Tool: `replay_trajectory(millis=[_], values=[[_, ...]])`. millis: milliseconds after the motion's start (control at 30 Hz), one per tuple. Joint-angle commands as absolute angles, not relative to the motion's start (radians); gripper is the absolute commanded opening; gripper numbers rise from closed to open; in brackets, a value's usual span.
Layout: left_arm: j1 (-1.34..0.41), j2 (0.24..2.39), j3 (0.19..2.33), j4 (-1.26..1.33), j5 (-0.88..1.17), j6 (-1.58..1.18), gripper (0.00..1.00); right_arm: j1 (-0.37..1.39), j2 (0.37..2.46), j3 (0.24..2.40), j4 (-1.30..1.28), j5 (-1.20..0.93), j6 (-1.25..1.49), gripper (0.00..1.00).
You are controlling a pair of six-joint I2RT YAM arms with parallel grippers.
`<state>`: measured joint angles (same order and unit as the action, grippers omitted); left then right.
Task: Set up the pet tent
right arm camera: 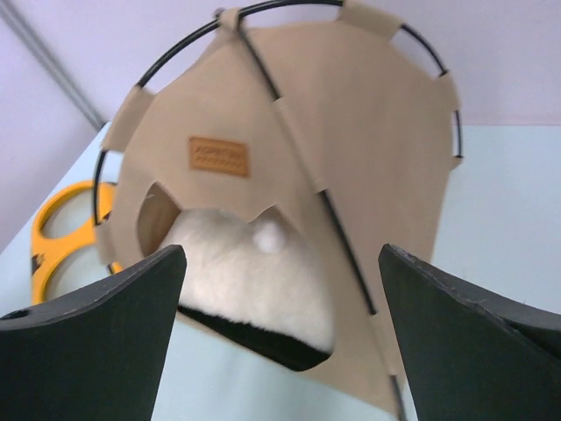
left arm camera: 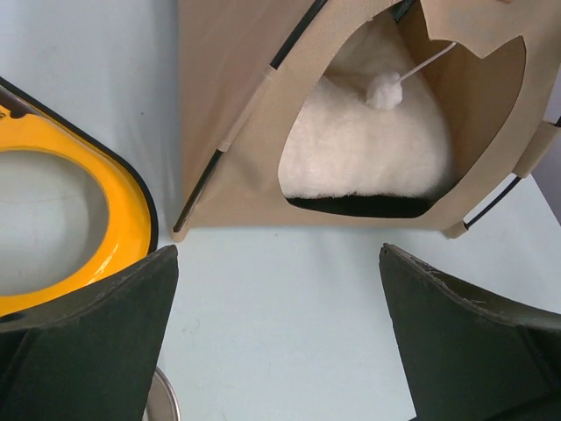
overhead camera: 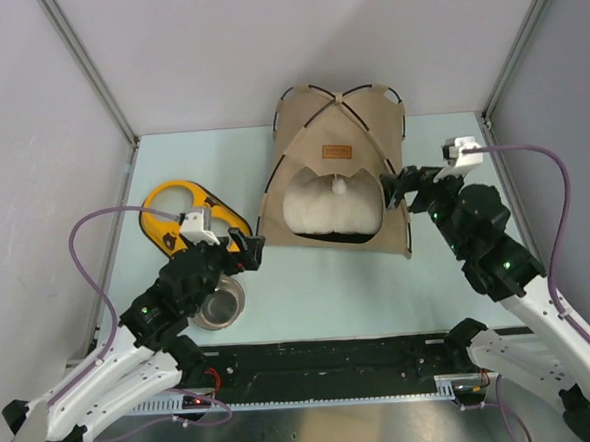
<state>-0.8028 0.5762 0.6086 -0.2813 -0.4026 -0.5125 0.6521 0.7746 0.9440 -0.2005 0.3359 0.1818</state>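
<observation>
The pet tent (overhead camera: 334,128) stands upright at the back middle of the table, tan fabric on thin black poles, with a brown label (overhead camera: 337,151) above its opening. A cream fluffy pillow (overhead camera: 332,207) fills the inside, and a white pom-pom (left arm camera: 383,89) hangs in the doorway. My left gripper (overhead camera: 252,252) is open just off the tent's front left corner and holds nothing (left arm camera: 279,263). My right gripper (overhead camera: 398,187) is open beside the tent's right side; its fingers frame the tent (right arm camera: 351,132) without touching it.
A yellow double-bowl holder (overhead camera: 179,213) lies left of the tent, partly under my left arm. A metal bowl (overhead camera: 220,308) sits on the table near the left arm's wrist. Grey walls close in the back and both sides.
</observation>
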Motion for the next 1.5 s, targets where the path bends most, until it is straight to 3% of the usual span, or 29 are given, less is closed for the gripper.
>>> replay_trajectory(millis=[0,300,633,900,1133,1467], values=[[-0.804,0.539,0.671,-0.322,-0.444,-0.461,1.0,0.504,0.867,1.027,-0.249,0.143,0.161,0.98],[-0.804,0.49,0.677,-0.392,-0.452,-0.457,1.0,0.405,1.077,1.165,-0.343,-0.018,0.079,0.91],[-0.802,0.516,0.696,-0.435,-0.501,-0.454,1.0,0.369,1.168,1.194,-0.381,0.038,0.079,0.35],[-0.801,0.555,0.708,-0.448,-0.516,-0.455,1.0,0.362,1.1,1.185,-0.401,0.297,0.009,0.04],[-0.797,0.624,0.726,-0.453,-0.514,-0.458,1.0,0.335,1.062,1.185,-0.378,0.458,-0.121,0.0],[-0.78,0.713,0.752,-0.456,-0.483,-0.456,1.0,0.33,1.025,1.185,-0.342,0.507,-0.289,0.0]])
